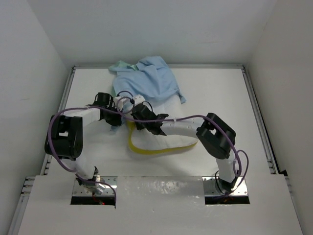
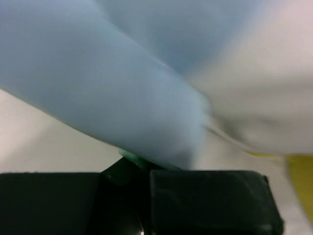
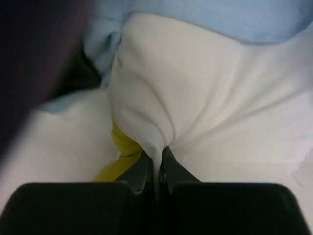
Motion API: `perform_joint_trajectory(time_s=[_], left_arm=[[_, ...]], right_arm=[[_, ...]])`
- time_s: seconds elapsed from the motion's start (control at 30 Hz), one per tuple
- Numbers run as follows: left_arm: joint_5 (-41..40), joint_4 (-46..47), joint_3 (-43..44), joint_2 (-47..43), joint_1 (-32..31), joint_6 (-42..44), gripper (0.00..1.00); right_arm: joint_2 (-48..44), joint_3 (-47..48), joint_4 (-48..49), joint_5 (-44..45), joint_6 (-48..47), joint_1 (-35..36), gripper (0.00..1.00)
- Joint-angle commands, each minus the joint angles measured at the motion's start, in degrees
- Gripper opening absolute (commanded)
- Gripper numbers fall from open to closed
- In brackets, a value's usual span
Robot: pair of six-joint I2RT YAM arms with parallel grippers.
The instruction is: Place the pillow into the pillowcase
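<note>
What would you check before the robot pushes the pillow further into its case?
1. Right fingers clamped on the pillow: ok, a fold of white fabric is pinched between them.
2. Left fingers holding the pillowcase: ok, fabric looks pinched, though the view is blurred.
3. Pillow's far end under the pillowcase: ok in the top view.
4. Pillow fully inside: not ok, the near end with its yellow band lies outside.
5. Mouth of the pillowcase open wide enough: cannot tell, the arms hide it.
</note>
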Motion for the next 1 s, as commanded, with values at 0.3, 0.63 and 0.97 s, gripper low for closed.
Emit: perform_joint_trajectory(time_s=[0.3,0.63,0.97], left_arm=[[38.45,-38.17,17.94,-6.08,0.97,28.71,0.00],[49.81,-57.92,28.59,-13.98,5.28,37.35,0.00],[38.62,-57.83,27.90,-17.06,5.54,31.28,0.27]], right_arm=[[7.88,37.29,13.27,11.58,1.64,-8.15,0.00],[21.62,41.30,3.32,21.45,8.76,-9.47,0.00],[18.21,34.29,5.51,-4.19,5.95,-8.76,0.72]])
